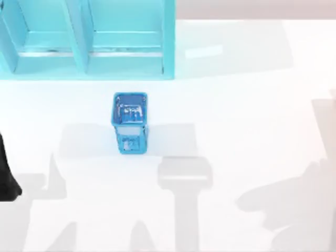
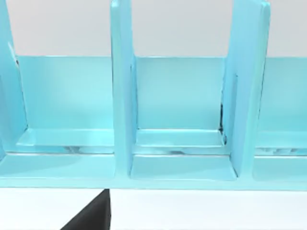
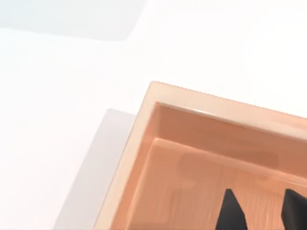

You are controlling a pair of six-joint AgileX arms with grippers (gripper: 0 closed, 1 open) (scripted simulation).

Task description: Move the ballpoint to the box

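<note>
Right pincer hung over the box, as the right wrist view had it: two dark fingertips stood well apart above the peach floor with nothing between them, so it was open and empty. What could be seen of the box floor was bare.

At the left edge of the top view sat the left arm, parked low on the bench. Its wrist camera faced the pale blue rack, with a dark wedge of the left pincer in front (whether that one was open or closed I could not tell).

A small blue holder stood upright at the centre of the top view, just below the rack that filled the upper left. Pale thin marks showed inside its mouth. I took these for the ballpoint standing in the holder, though they were too faint to be sure.

By that reading the task was at its first step: nothing was grasped and the ballpoint was not yet in the box. The next move would call for a pincer to come over the holder's mouth, jaws open and pointing straight down, then close on the ballpoint's upper end. The lift should be vertical (a slanted pull could tip the light holder) before the carry across to the box.
</note>
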